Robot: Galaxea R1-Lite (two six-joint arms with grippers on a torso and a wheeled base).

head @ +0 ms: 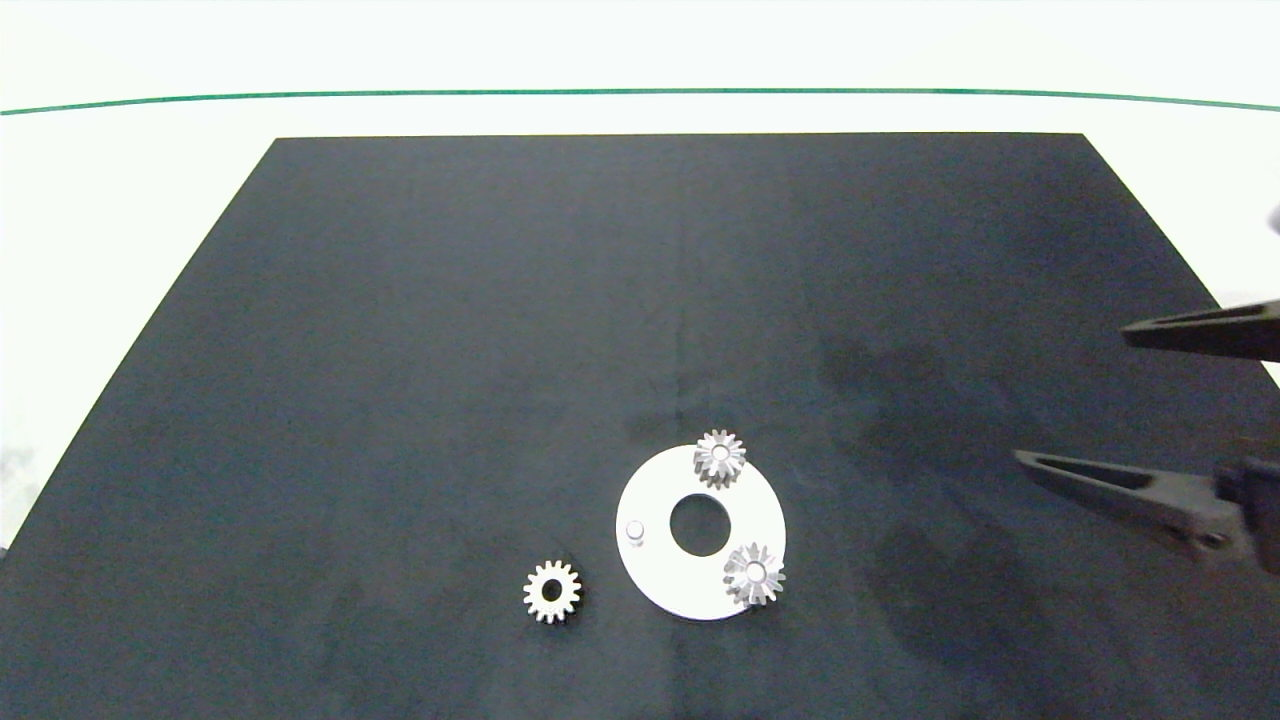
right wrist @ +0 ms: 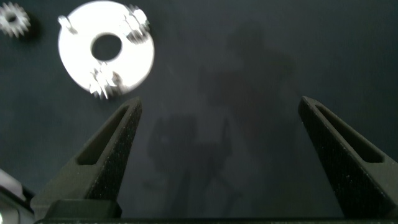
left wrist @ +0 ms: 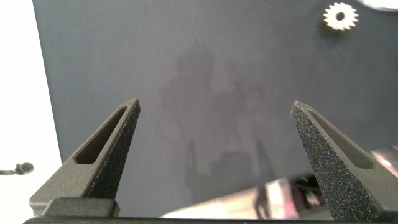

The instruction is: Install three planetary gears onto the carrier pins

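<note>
A flat white ring-shaped disc (head: 660,575) lies on the black mat near the front middle. Two silver planetary gears sit on its carrier pins: one at the far edge (head: 719,458), one at the near right (head: 754,574). The third carrier pin (head: 635,530), at the disc's left, stands bare. A third gear (head: 551,591) lies flat on the mat left of the disc, also seen in the left wrist view (left wrist: 340,17). My right gripper (head: 1075,400) hovers open at the right edge, well right of the disc (right wrist: 134,65). My left gripper (left wrist: 214,109) is open over bare mat, outside the head view.
The black mat (head: 500,300) covers most of the white table; its edges lie at the far side and both flanks. A green line (head: 640,93) runs across the table beyond the mat.
</note>
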